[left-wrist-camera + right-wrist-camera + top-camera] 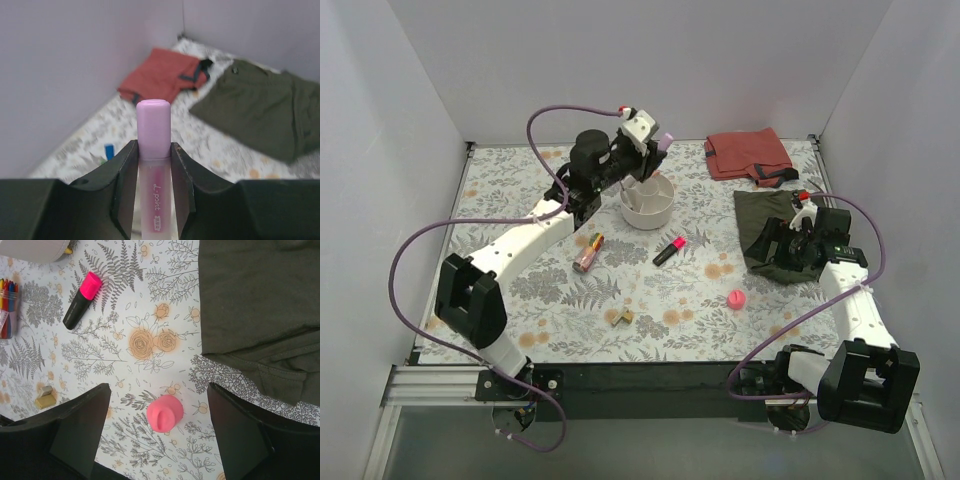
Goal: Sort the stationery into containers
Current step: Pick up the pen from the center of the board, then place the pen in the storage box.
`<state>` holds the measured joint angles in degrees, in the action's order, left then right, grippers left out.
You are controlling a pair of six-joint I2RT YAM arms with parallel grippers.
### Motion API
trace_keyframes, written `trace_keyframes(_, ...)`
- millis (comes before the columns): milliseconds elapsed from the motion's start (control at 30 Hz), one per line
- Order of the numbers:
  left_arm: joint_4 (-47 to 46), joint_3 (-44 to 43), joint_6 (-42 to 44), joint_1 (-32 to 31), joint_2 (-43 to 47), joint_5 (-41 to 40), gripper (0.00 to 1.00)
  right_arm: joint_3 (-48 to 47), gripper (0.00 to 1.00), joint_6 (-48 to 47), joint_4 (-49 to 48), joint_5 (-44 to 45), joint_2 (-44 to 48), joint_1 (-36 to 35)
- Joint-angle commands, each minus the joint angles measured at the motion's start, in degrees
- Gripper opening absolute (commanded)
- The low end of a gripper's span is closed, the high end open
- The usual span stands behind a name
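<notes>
The left hand [154,150] is closed on the lilac tube [154,125], with its 2 fingers pressing the sides just under the cap. It hangs over the white bowl [645,218]. I think it should go low over 1 compartment before letting go, so that the tube does not bounce out. The right hand [157,432] stands wide open and holds nothing, above the pink ball [165,412] on the table [145,300].

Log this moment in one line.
left gripper: shut on lilac tube near white bowl | right gripper: open, facing pink ball | highlighter: loose on table
</notes>
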<state>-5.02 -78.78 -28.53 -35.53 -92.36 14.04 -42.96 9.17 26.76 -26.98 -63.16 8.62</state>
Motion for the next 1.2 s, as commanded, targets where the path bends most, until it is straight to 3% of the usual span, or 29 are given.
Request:
trace_keyframes(0,-9.2,-4.3,0.5,2.7,-8.2,6.9,0.0,0.4,0.87,-0.7,-1.4,0.6,1.1,0.4)
trace_keyframes(133,-21.1,-4.8,-2.9,4.4,-14.3,14.1,0.0,0.0,0.87,-1.6,-0.9,1.6,1.4,0.7)
trace_keyframes(367,-19.5,-16.7,-8.5,4.9,-25.2,20.3,0.0,0.1,0.87,-2.1,-0.5,1.8,1.3,1.4)
trace_keyframes(533,-19.5,-21.1,-9.7,4.9,-29.0,20.8,0.0,0.0,0.87,-2.4,-0.4,1.8,0.8,1.7)
trace_keyframes(1167,-22.1,-20.9,-8.7,5.1,-35.5,20.3,0.09,-0.7,0.87,-3.5,0.0,2.5,-1.6,2.1)
